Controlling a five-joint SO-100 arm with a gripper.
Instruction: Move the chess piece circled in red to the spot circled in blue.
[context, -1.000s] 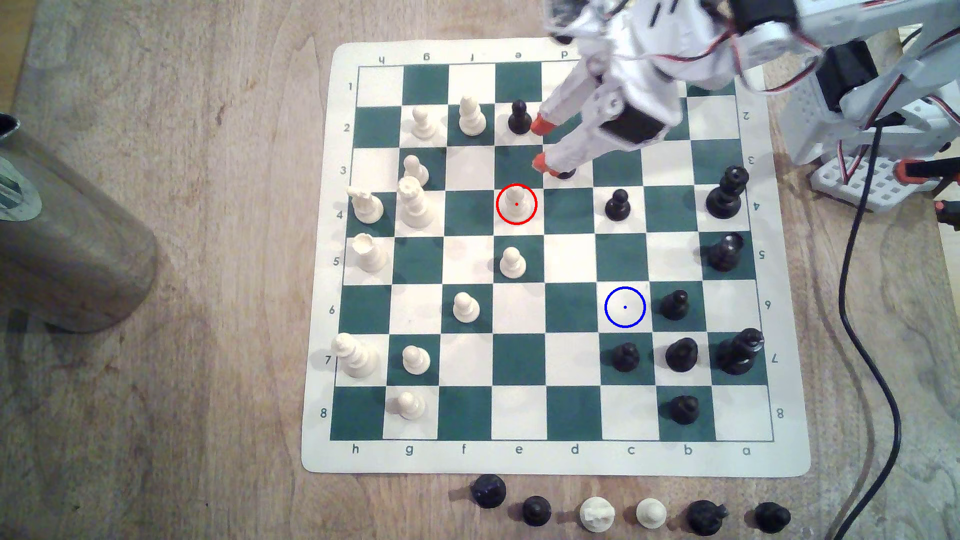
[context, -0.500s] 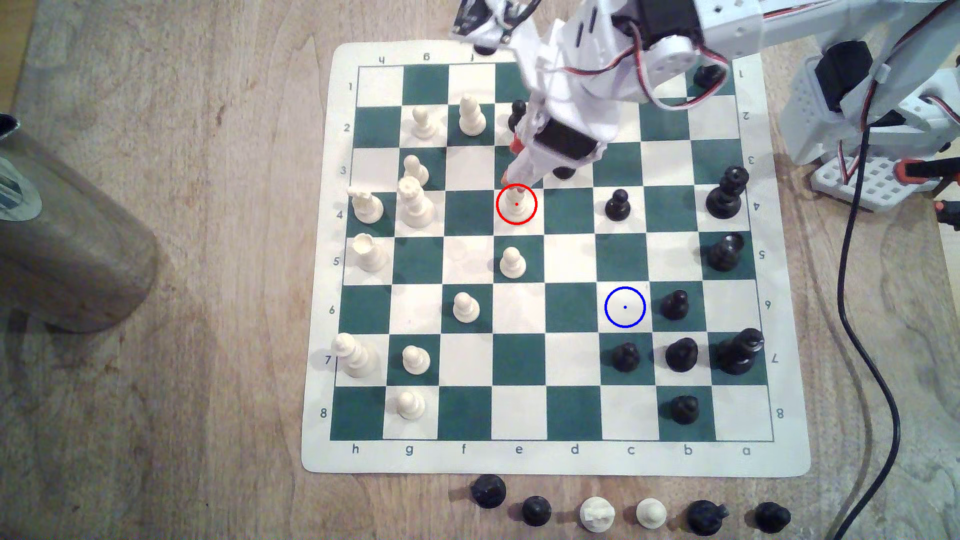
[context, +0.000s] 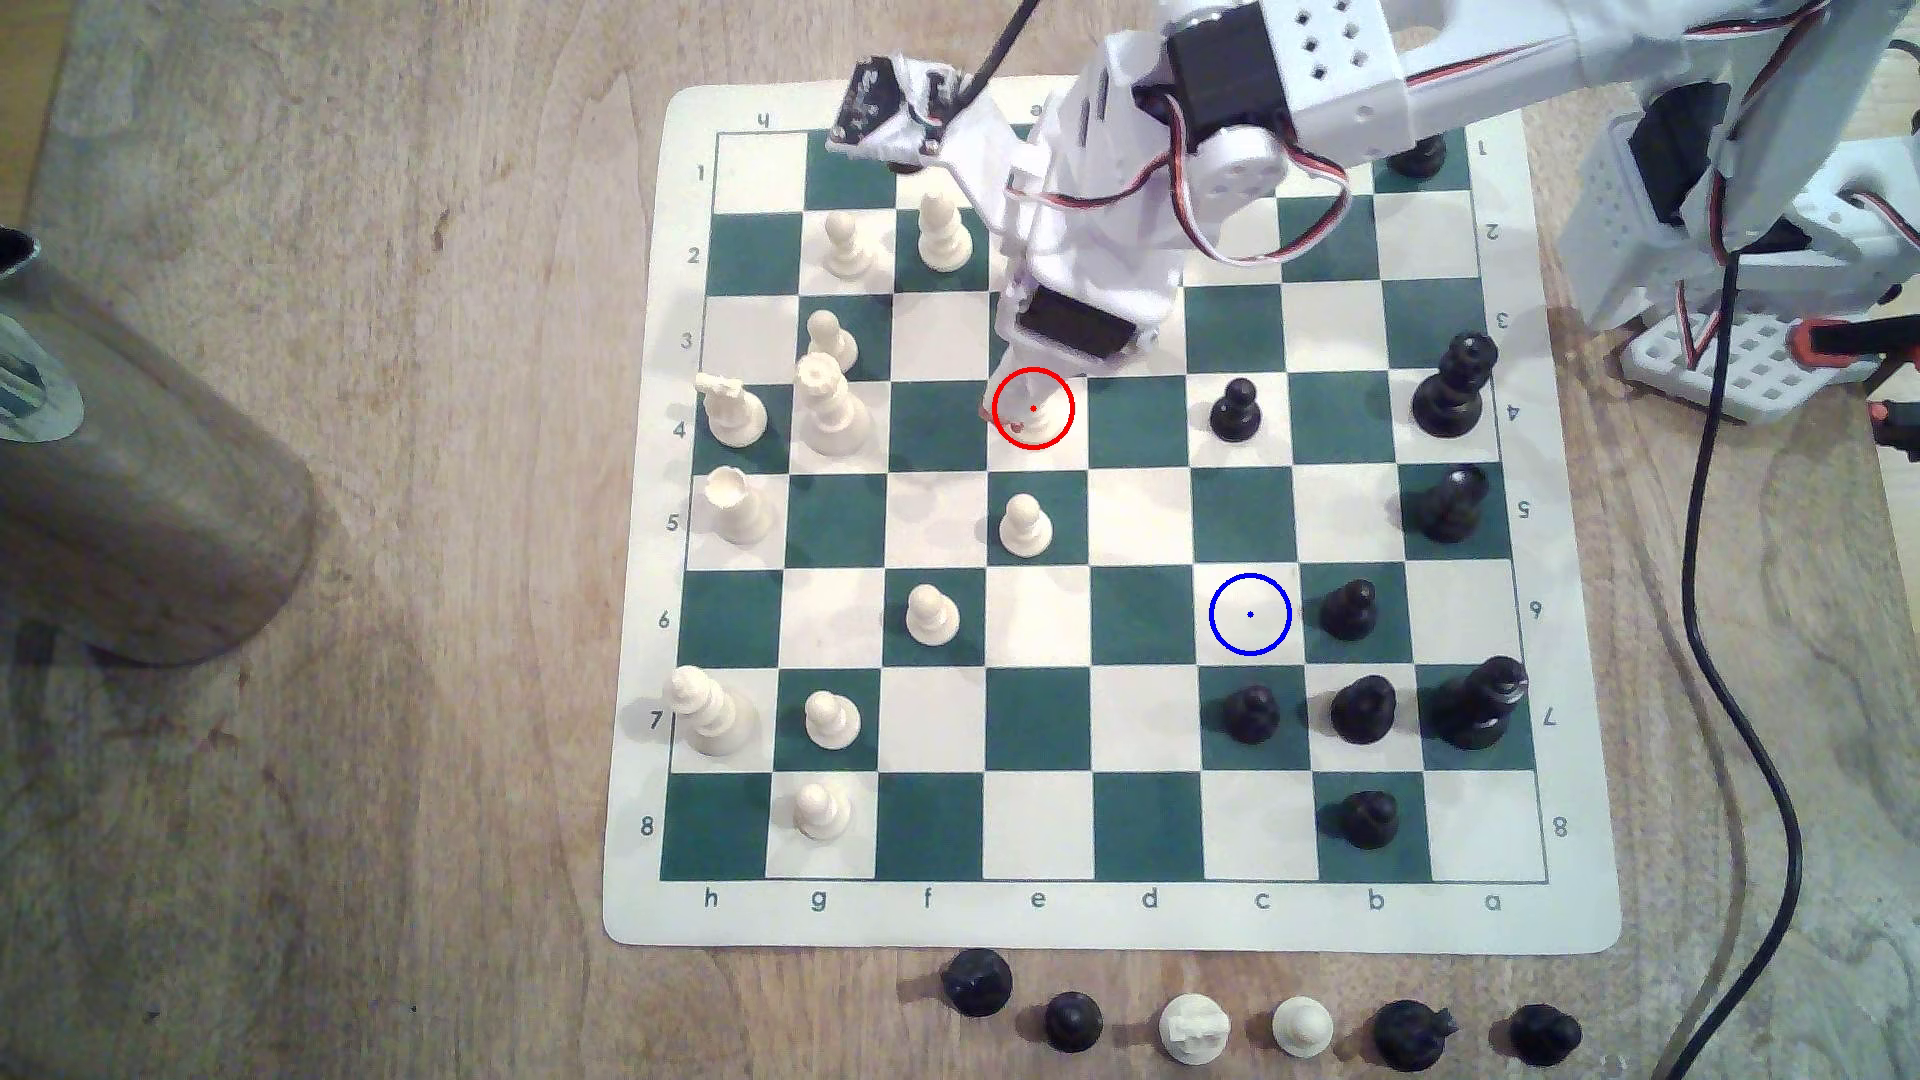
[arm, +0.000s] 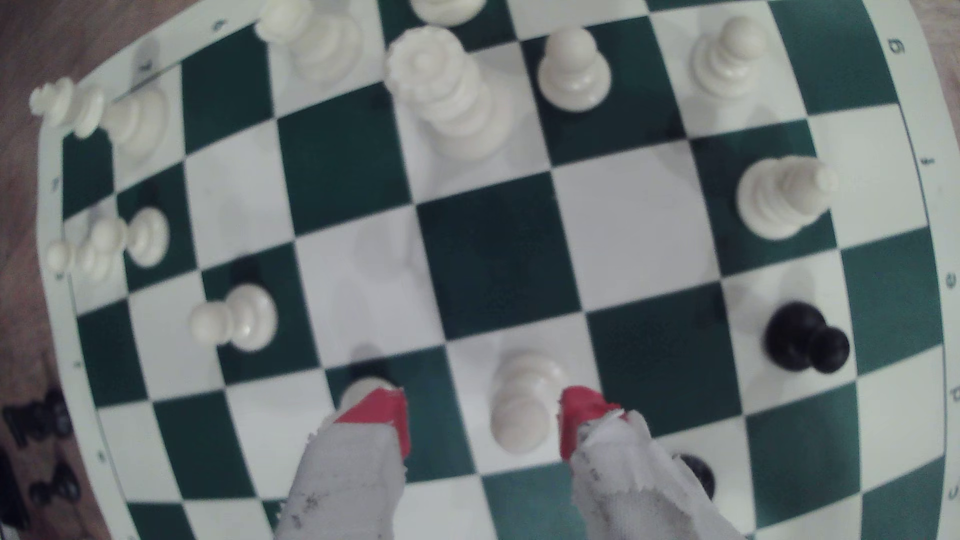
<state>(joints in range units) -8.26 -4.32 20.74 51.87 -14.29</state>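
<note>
The chess piece (arm: 522, 405), a cream-white pawn, stands upright on its white square between my two red-tipped fingers (arm: 382, 418). My gripper (arm: 483, 423) is open, one finger on each side of the pawn with gaps showing. In the exterior view the gripper (context: 1018, 417) reaches down into the red ring and covers most of the pawn. The spot (context: 1250, 614) is a bare white square with a blue ring, two columns to the exterior view's right and two rows nearer the board's front edge.
Another white pawn (context: 1024, 524) stands just in front of the circled one. Black pawns (context: 1350, 610) (context: 1250, 713) flank the spot, and one (context: 1235, 410) stands on row 4. Captured pieces (context: 1299, 1026) line the table below the mat. A metal cylinder (context: 125, 467) stands at the left and a black cable (context: 1704, 623) at the right.
The arm swung toward the exterior view's left and came down. The gripper went from the squares behind the circled pawn to straddling it.
</note>
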